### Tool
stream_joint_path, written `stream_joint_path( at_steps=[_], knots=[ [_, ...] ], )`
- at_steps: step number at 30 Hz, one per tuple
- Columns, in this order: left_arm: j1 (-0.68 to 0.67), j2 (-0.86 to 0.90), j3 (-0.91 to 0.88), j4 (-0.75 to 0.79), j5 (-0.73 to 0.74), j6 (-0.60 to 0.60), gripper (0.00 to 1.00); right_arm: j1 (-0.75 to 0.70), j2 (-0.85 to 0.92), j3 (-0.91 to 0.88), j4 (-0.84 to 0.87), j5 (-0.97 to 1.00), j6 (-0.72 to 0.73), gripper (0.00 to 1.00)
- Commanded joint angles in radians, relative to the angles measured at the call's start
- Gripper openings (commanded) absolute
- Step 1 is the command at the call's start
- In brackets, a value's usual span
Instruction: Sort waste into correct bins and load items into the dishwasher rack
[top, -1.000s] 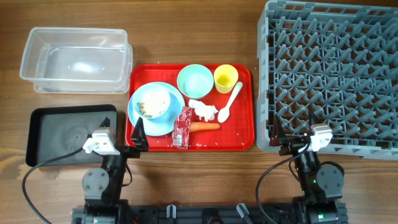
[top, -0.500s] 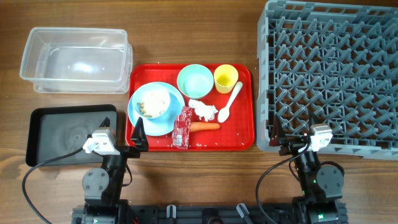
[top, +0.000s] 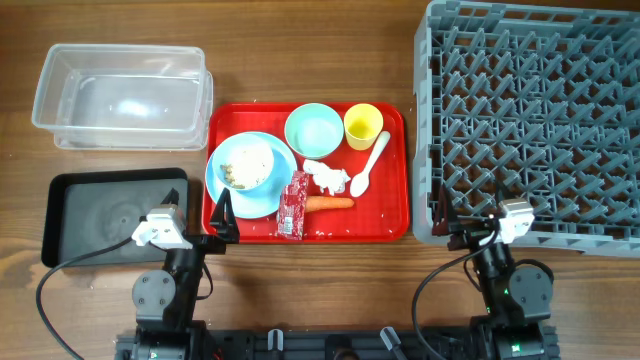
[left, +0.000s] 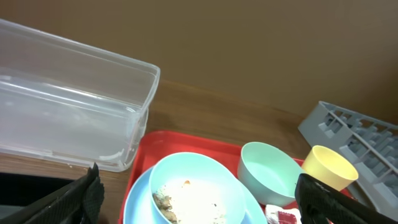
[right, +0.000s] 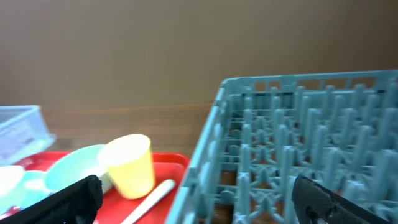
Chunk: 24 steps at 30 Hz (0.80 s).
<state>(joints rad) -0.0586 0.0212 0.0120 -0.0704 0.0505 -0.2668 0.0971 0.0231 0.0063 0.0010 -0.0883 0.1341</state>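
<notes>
Wooden desk (top: 310, 275) carries a red tray (top: 395, 215) at centre. On it the tissue (top: 327, 177), red wrapper (top: 294, 204) and carrot (top: 328, 203) lie beside the spoon (top: 368, 165), near the mint-green bowl (top: 314, 130) and yellow cup (top: 362, 126). The light blue bowl (top: 245, 163), holding rice scraps (top: 240, 172), sits on the plate (top: 222, 192). Left of the tray lie the clear tub (top: 45, 90) and black tray (top: 60, 215); right of it stands the rack (top: 530, 120). The left jaws and right jaws stand wide open and empty.

Bright, even light keeps the overhead view sharp, with soft glare inside the clear rectangular plastic tub (top: 122, 98) at ten o'clock, while only the right wrist view is blurred.
</notes>
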Motion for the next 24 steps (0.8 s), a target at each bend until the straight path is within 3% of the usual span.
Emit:
stream_joint_path(
  at_steps=[1,5,10,13,16,19,24],
  knots=[
    [0.006,0.033,0.042,-0.028,0.031,-0.033,1.0,0.001,0.006,0.034,-0.042,-0.079,0.034,1.0],
    [0.006,0.148,0.174,-0.121,0.031,-0.033,1.0,0.001,0.018,0.122,-0.135,-0.078,0.023,0.99],
    [0.006,0.437,0.446,-0.288,0.044,-0.032,1.0,0.001,0.164,0.32,-0.263,-0.079,0.024,1.0],
    [0.004,0.594,0.611,-0.422,0.07,-0.033,1.0,0.001,0.297,0.444,-0.363,-0.078,0.023,1.0],
    [0.002,0.741,0.806,-0.668,0.141,-0.032,1.0,0.001,0.466,0.584,-0.529,-0.066,0.023,1.0],
    [0.002,0.795,0.846,-0.774,0.113,-0.029,1.0,0.001,0.61,0.698,-0.665,-0.062,0.023,1.0],
    [0.002,0.828,0.846,-0.792,0.14,-0.034,1.0,0.001,0.737,0.763,-0.703,-0.082,0.025,1.0]
  ],
)
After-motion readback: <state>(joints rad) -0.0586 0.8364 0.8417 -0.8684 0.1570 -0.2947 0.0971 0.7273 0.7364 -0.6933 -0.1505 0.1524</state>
